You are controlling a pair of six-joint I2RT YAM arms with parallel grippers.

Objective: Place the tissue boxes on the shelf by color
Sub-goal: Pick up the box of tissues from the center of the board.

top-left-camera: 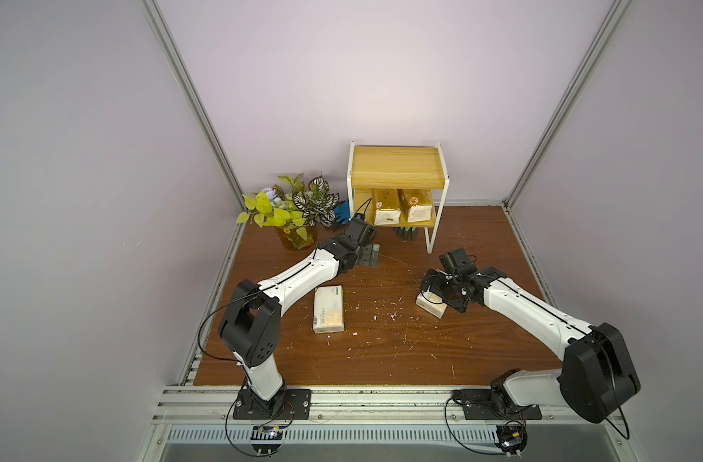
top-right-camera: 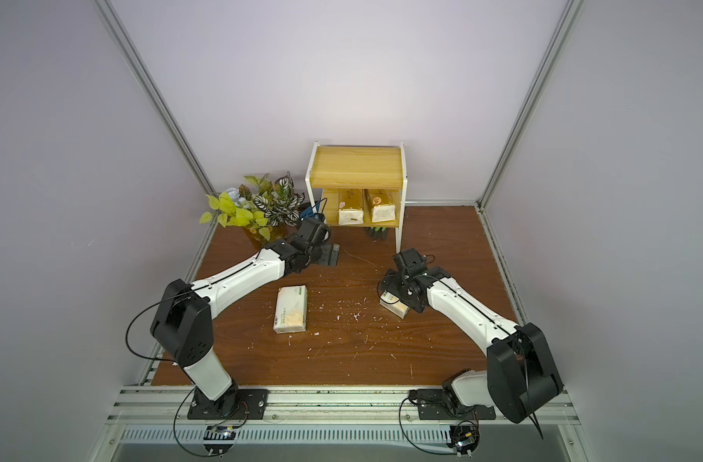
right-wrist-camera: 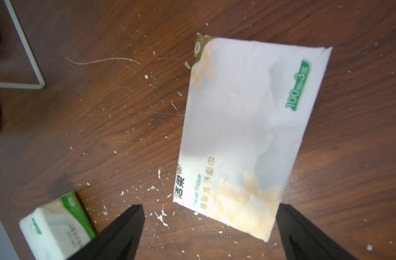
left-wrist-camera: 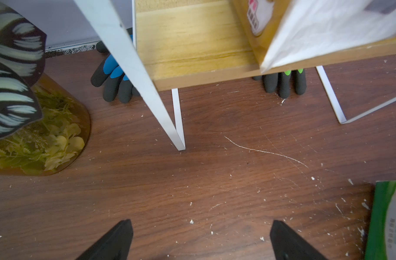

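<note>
The shelf [top-left-camera: 395,166] stands at the back of the table, and two gold tissue boxes [top-left-camera: 386,208] [top-left-camera: 416,205] lie side by side on its lower board. A white tissue box [top-left-camera: 329,309] lies flat on the table between the arms. Another white tissue box [right-wrist-camera: 237,135] lies at the right, partly under my right gripper [right-wrist-camera: 210,209], which hovers open just above its near end without touching it. My left gripper [left-wrist-camera: 201,222] is open and empty over bare wood, in front of the shelf's left front leg [left-wrist-camera: 161,94].
Potted plants [top-left-camera: 291,208] stand left of the shelf. A blue glove [top-left-camera: 341,212] lies beside that leg and a green-tipped glove [top-left-camera: 407,232] under the shelf. White flecks litter the brown table [top-left-camera: 381,352]. Walls close in the back and both sides.
</note>
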